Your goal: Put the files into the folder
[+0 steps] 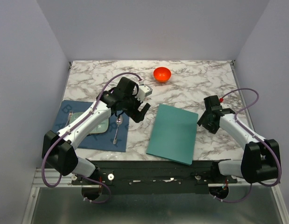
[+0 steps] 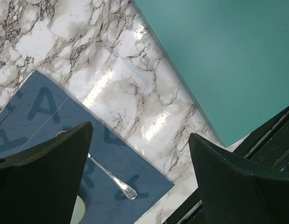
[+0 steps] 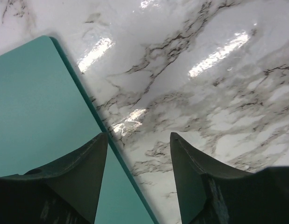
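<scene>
The teal-green folder (image 1: 173, 133) lies closed and flat on the marble table, middle right. No white printed sheets show in any view. My left gripper (image 1: 142, 112) is open and empty, above the table just left of the folder's far left corner. In the left wrist view the gripper (image 2: 139, 133) has wide-apart jaws, with the folder (image 2: 228, 60) at top right. My right gripper (image 1: 203, 122) is open and empty at the folder's right edge. In the right wrist view the gripper (image 3: 138, 136) straddles that edge of the folder (image 3: 37, 102).
A dark blue mat (image 1: 100, 140) at the left holds a pale mint plate (image 1: 100, 125), a spoon (image 1: 117, 128) and a fork (image 1: 69, 116). An orange bowl (image 1: 162, 73) stands at the back. In the left wrist view the mat (image 2: 51, 121) and spoon (image 2: 111, 179) lie below my fingers.
</scene>
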Controlling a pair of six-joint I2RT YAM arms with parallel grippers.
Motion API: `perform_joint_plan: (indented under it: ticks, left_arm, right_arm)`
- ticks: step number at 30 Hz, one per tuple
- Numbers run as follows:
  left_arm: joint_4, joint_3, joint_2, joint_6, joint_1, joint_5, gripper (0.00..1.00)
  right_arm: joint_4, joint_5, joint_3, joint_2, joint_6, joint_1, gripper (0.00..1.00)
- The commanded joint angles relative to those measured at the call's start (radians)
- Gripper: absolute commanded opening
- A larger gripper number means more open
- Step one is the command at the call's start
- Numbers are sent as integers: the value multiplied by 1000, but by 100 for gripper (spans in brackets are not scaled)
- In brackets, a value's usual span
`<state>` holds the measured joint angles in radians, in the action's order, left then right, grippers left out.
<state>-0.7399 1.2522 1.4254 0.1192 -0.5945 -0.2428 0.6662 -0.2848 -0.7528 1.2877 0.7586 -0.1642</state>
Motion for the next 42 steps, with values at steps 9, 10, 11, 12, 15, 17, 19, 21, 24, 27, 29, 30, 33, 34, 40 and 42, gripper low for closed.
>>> perform_joint_plan:
  ticks: [9,10,11,12,15,17,19,21,24,27,29,30,33,34,40,42]
  left_arm:
    - [19,-19,-40,14,22,16,99]
    - [17,-17,-37,13,25,13,99]
    - [14,-16,-36,13,28,10,99]
    - [14,-13,-36,11,30,7,99]
    - [13,-11,-34,13,39,0,99]
    - [11,-11,-34,16,48,0,99]
    - [10,-10,-33,20,55,-3,99]
    - [8,-11,-34,23,67,-4,99]
    - [7,-13,-34,30,82,-10,99]
    - [7,-17,-29,34,94,-12,99]
    - [-1,-10,-29,33,101,-10,99]
    - [-6,-4,-26,30,102,-9,99]
    - [-26,18,-39,23,108,-1,99]
    - [-30,26,-43,19,110,5,99]
    - [-49,23,-95,-4,133,31,99]
    - [-50,18,-114,-13,151,25,99]
  right_arm:
    - [-135,138,9,183,7,-29,60]
    - [-142,139,4,197,10,-43,59]
    - [-143,142,-2,218,13,-50,54]
    - [-146,147,-9,226,21,-57,55]
    - [-151,148,-49,265,37,-90,54]
    - [-152,160,-88,291,44,-118,54]
    - [-152,173,-109,323,59,-142,54]
    - [-151,170,-143,343,73,-159,54]
    - [-140,164,-177,372,97,-184,52]
    - [-139,147,-180,342,110,-198,52]
    - [-151,131,-177,270,104,-205,53]
    - [-157,118,-171,236,79,-207,54]
    - [-188,111,-168,97,-3,-224,62]
    - [-198,108,-168,63,-33,-245,67]
    - [-218,199,-171,-125,-206,-320,88]
    - [-217,238,-165,-148,-232,-333,89]
